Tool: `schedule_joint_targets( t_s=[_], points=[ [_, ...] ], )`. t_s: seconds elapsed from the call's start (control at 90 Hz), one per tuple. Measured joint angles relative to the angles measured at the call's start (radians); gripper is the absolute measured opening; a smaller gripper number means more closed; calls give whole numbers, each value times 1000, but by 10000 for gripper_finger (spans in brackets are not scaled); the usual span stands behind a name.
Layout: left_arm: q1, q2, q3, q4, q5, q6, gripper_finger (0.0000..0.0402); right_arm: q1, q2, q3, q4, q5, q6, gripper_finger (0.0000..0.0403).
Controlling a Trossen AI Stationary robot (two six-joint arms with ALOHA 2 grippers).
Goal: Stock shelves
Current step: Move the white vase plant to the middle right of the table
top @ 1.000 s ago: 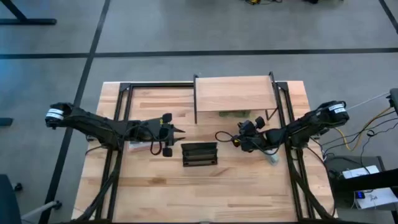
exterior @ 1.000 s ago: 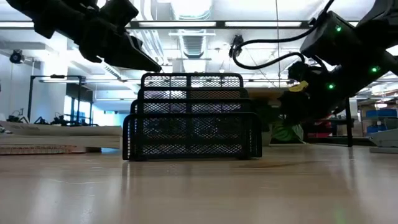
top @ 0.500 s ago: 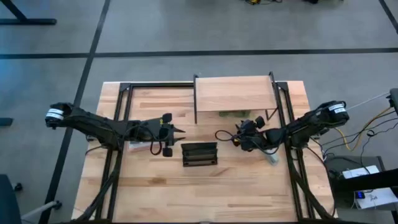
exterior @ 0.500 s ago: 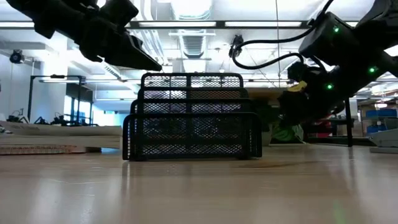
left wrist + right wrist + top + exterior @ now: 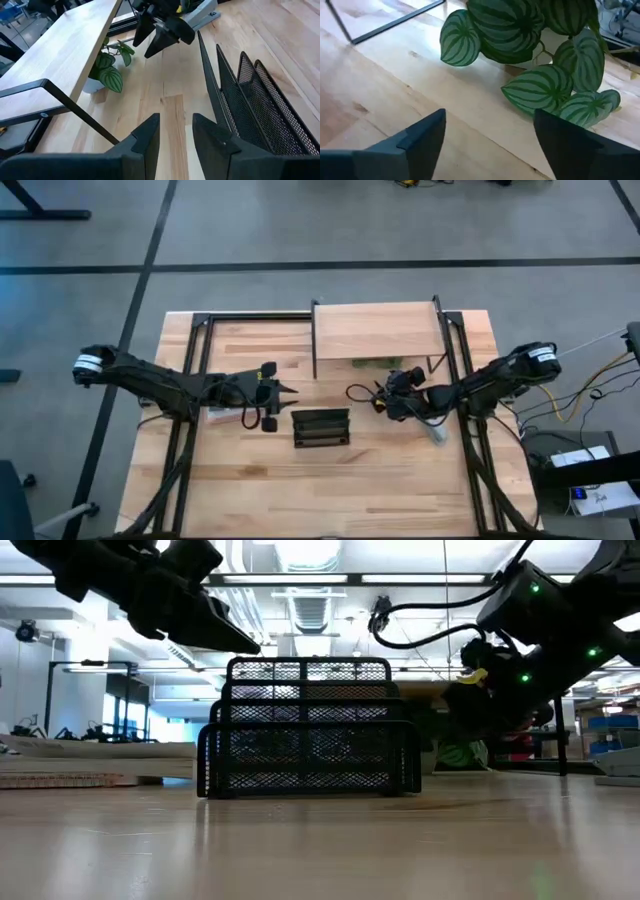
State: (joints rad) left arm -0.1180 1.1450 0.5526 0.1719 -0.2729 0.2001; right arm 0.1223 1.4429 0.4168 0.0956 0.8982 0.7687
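While both arms hang low over it, the big butcher-block worktop (image 5: 240,480) fills the overhead view. At its twelve o'clock edge stands the shelf (image 5: 375,330), a pale wood board on thin black legs, nothing on top of it. Under the shelf's near edge, around one o'clock from the worktop's centre, a potted plant (image 5: 535,60) with striped green leaves sits on the wood, its pale pot mostly hidden by foliage.

Dead centre is the black mesh rack (image 5: 320,428), upright, empty as far as can be seen.

Coming in from three o'clock, the right tool (image 5: 392,388) points toward the plant and sits just short of it; the wrist view shows its fingers (image 5: 420,135) spread wide with the leaves between and beyond them, gripping nothing.

Over at nine o'clock, the left tool (image 5: 285,391) hovers just beside the rack's left end, aimed toward the right arm. Its fingers (image 5: 145,140) stand a narrow gap apart, holding nothing.
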Motion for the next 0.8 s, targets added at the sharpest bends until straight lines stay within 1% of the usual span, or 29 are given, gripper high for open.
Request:
schedule_joint_targets(
  t_s=[0.178, 0.478, 0.578, 0.8],
  points=[
    [0, 0, 0, 0, 0, 0, 98, -6, 0, 0, 0, -3, 35, 347],
    [0, 0, 0, 0, 0, 0, 98, -27, 0, 0, 0, -25, 72, 393],
    [0, 0, 0, 0, 0, 0, 98, -36, 0, 0, 0, -42, 77, 398],
    [0, 0, 0, 0, 0, 0, 98, -36, 0, 0, 0, -42, 77, 399]
  ],
)
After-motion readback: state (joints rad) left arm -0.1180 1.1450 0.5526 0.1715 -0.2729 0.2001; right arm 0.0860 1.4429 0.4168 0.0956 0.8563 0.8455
